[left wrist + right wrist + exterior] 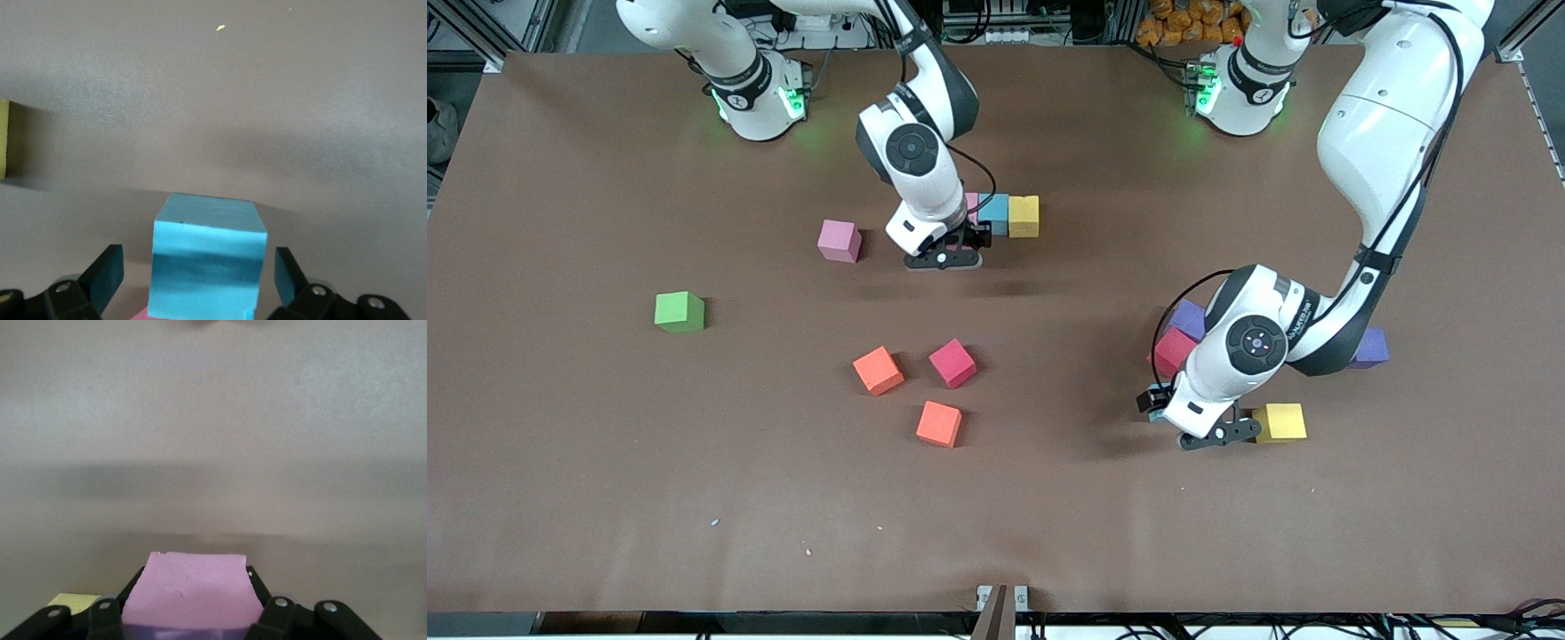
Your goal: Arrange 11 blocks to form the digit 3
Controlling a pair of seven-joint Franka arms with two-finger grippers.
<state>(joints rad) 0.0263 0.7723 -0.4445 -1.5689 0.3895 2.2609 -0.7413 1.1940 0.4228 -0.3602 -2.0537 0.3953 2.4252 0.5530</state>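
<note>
Surface: brown matte table (605, 498), a few pale specks near the front edge. Cables and frame rails run along the base side.

Row by the right arm: yellow block (1024, 216) touching blue block (993, 212); a pink block (971, 206) next in line is mostly hidden by the arm. Right gripper (944, 259) sits low just in front of this row, clenched on a pink block (192, 600); that block can barely be seen from the front.

Loose: pink block (839, 241), green cube (679, 312), two orange blocks (878, 370) (939, 423), crimson block (952, 363).

Left arm's end: second crimson block (1170, 351) and two purple blocks (1190, 317) (1371, 348), all partly covered by the arm; second yellow block (1280, 422). Left gripper (1209, 436) is released, fingers (107, 273) straddling a blue block (205, 263) without touching.
</note>
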